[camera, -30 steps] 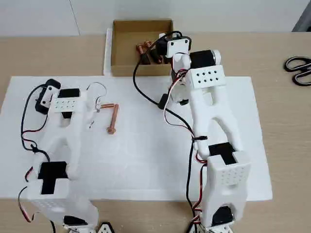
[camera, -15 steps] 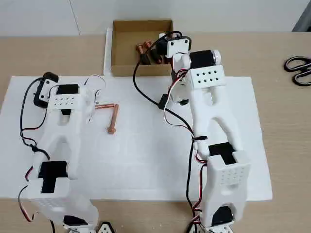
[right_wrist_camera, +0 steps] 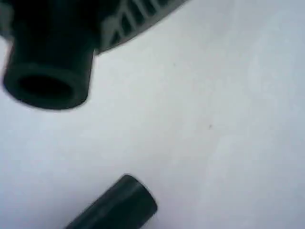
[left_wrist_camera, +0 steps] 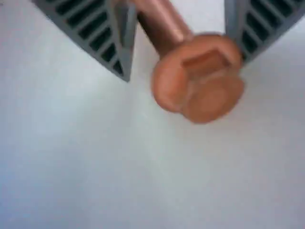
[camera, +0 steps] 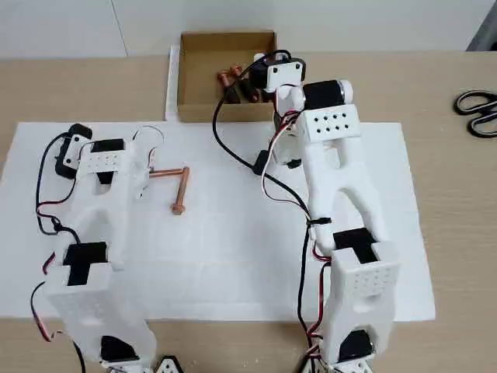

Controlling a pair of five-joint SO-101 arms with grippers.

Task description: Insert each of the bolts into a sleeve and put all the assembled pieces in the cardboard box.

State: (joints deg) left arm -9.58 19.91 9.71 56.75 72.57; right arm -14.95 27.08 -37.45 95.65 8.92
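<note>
**Left jaws astride a bolt, right gripper holding a sleeve**

Your left gripper (left_wrist_camera: pixel 181 52) sits low over the white foam sheet (camera: pixel 233 256), at about 9 o'clock in the high view. Its jaws are parted, with a copper bolt (camera: pixel 169 172) lying between them. One of the ribbed fingers (left_wrist_camera: pixel 95 33) is right against the shank. A strip of white shows between the shank and the other finger, which only meets the head. The bolt lies flat, with its head toward the gripper and its tip pointing to 3 o'clock. That tip ends just beside the tip of a second bolt (camera: pixel 181 190), which runs down toward 6 o'clock.

Your right gripper (right_wrist_camera: pixel 81 28) is closed on a black sleeve (right_wrist_camera: pixel 47 71) and holds it above the sheet with the open bore facing the wrist camera. A second sleeve (right_wrist_camera: pixel 119 205) lies loose on the foam nearby.

Your right arm (camera: pixel 334 155) stretches toward 12 o'clock, with its wrist at the near right corner of the cardboard box (camera: pixel 198 78). The box stands at 12 o'clock, just past the sheet's far edge. Assembled pieces (camera: pixel 233 81) lie in its right half, copper heads on dark sleeves.

A pair of scissors (camera: pixel 477 109) lies on the bare table (camera: pixel 450 194) at 2 o'clock, well apart from the rest.
</note>
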